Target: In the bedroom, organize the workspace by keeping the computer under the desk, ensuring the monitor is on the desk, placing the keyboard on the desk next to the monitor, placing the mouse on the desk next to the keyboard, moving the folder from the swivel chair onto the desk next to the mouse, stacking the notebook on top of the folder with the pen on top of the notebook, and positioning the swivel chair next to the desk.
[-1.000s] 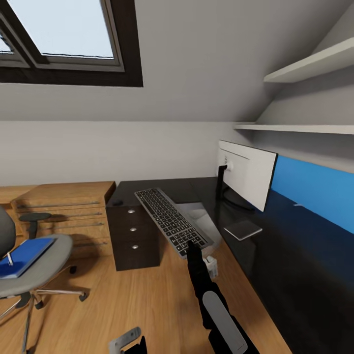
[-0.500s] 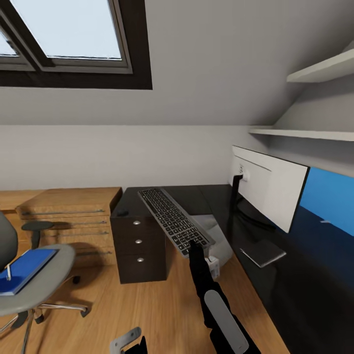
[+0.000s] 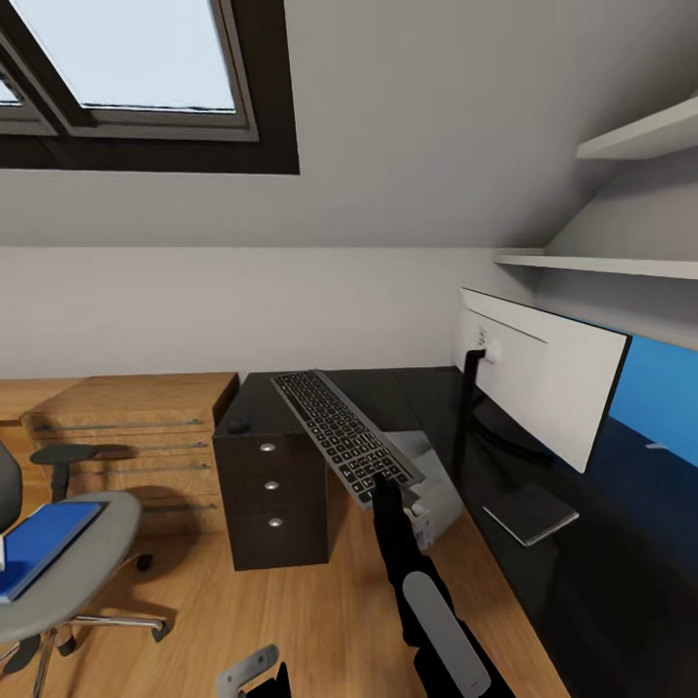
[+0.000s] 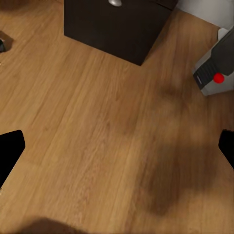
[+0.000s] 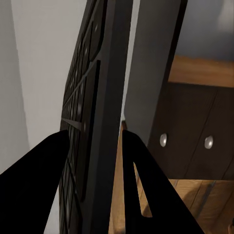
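Right hand (image 3: 386,485) pinches the keyboard (image 3: 341,433) by its near end, held tilted in the air above the tabletop (image 3: 388,388) for setting beside the monitor (image 3: 543,373). Left hand (image 4: 117,146) spread wide, empty, over floor. Folder (image 3: 39,543) lies on the swivel chair (image 3: 92,557).

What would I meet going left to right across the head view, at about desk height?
Swivel chair with the blue folder → light-wood chest of drawers → black drawer unit → keyboard → monitor.

Keyboard (image 3: 341,435) dark grey keys, silver frame; folder (image 3: 37,545) bright blue; desk (image 3: 407,393) glossy black.
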You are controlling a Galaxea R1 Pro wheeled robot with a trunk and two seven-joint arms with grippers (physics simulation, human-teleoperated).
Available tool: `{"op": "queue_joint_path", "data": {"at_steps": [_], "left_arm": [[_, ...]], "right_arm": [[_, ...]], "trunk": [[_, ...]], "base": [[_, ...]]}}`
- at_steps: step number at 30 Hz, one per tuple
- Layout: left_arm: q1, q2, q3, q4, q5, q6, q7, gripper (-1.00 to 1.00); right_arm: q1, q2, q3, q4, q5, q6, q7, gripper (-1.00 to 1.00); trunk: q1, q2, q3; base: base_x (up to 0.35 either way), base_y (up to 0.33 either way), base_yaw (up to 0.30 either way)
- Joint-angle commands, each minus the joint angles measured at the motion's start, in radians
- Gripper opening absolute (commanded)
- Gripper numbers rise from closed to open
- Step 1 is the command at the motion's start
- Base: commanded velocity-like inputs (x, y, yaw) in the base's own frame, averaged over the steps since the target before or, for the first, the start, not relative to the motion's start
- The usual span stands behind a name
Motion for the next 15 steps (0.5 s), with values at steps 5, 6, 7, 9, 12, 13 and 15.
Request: {"op": "queue_joint_path", "data": {"at_steps": [5, 6, 7, 9, 12, 13, 15], "left_arm": [[0.0, 0.003, 0.0, -0.002, 0.002, 0.005, 0.004, 1.0], [0.0, 0.003, 0.0, -0.002, 0.002, 0.005, 0.004, 1.0], [0.0, 0.003, 0.0, -0.002, 0.002, 0.005, 0.004, 1.0], [0.0, 0.002, -0.001, -0.003, 0.002, 0.005, 0.005, 1.0], [0.0, 0.002, -0.001, -0.003, 0.002, 0.004, 0.005, 1.0], [0.0, 0.001, -0.001, -0.003, 0.002, 0.004, 0.005, 1.0], [0.0, 0.001, -0.001, -0.003, 0.002, 0.004, 0.005, 1.0]], "right_arm": [[0.0, 0.0, 0.004, -0.002, -0.001, -0.009, -0.002, -1.0], [0.0, 0.0, 0.004, -0.002, -0.001, -0.009, -0.002, -1.0], [0.0, 0.0, 0.004, -0.003, -0.001, -0.009, -0.002, -1.0], [0.0, 0.0, 0.004, -0.004, -0.002, -0.008, -0.003, -1.0], [0.0, 0.0, 0.003, -0.004, -0.005, -0.008, -0.002, -1.0], [0.0, 0.0, 0.003, -0.004, -0.005, -0.008, -0.002, -1.0], [0.0, 0.0, 0.003, -0.004, -0.005, -0.008, -0.002, -1.0]], "trunk": [[0.0, -0.001, -0.001], [0.0, -0.001, -0.001], [0.0, -0.001, -0.001], [0.0, -0.001, -0.001], [0.0, -0.001, -0.001], [0.0, -0.001, -0.001], [0.0, -0.001, -0.001]], "base": [[0.155, 0.205, 0.0], [0.197, 0.235, 0.0], [0.231, 0.196, 0.0], [0.238, 0.17, 0.0], [0.243, 0.134, 0.0], [0.245, 0.108, 0.0], [0.253, 0.099, 0.0]]}}
